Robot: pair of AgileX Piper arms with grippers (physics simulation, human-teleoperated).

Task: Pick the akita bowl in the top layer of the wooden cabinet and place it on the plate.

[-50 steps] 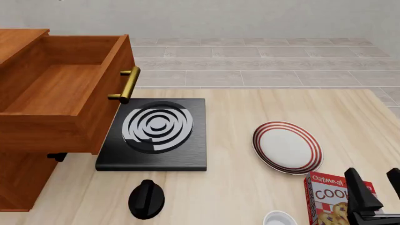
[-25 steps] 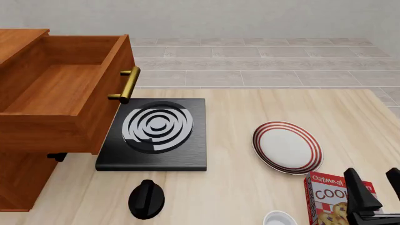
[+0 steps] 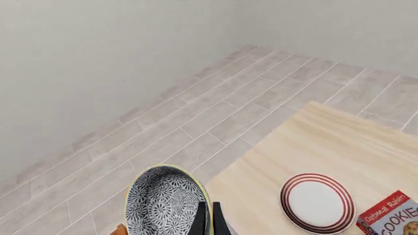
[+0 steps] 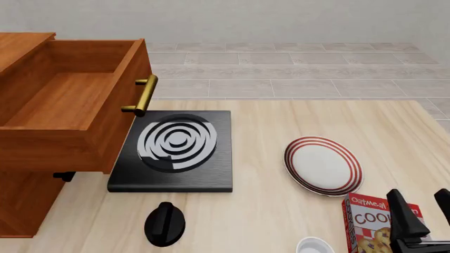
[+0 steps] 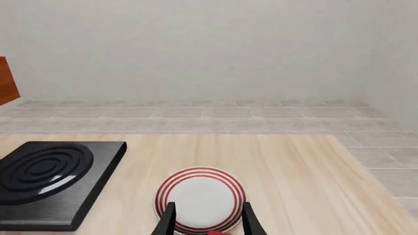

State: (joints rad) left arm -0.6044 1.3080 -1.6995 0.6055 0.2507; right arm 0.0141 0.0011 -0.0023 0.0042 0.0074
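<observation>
In the left wrist view my left gripper (image 3: pixel 206 218) is shut on the rim of the akita bowl (image 3: pixel 160 201), held in the air with its speckled pattern showing. The red-ringed white plate (image 3: pixel 318 201) lies on the table some way beyond it. The front view shows neither this gripper's fingers nor the bowl. There the wooden cabinet (image 4: pixel 21 211) stands at the left with its top layer (image 4: pixel 67 100) pulled out and bare inside, and the plate (image 4: pixel 323 165) sits right of centre. My right gripper (image 4: pixel 425 208) stands open near the table's front right; its wrist view has the plate (image 5: pixel 201 198) just past its fingers (image 5: pixel 169 219).
A black stove (image 4: pixel 176 150) with a grey ringed burner lies between cabinet and plate. In front of it sits a black round object (image 4: pixel 165 224). A cookie box (image 4: pixel 372 224) stands beside my right gripper, with a plain white bowl (image 4: pixel 314 246) at the table's front edge.
</observation>
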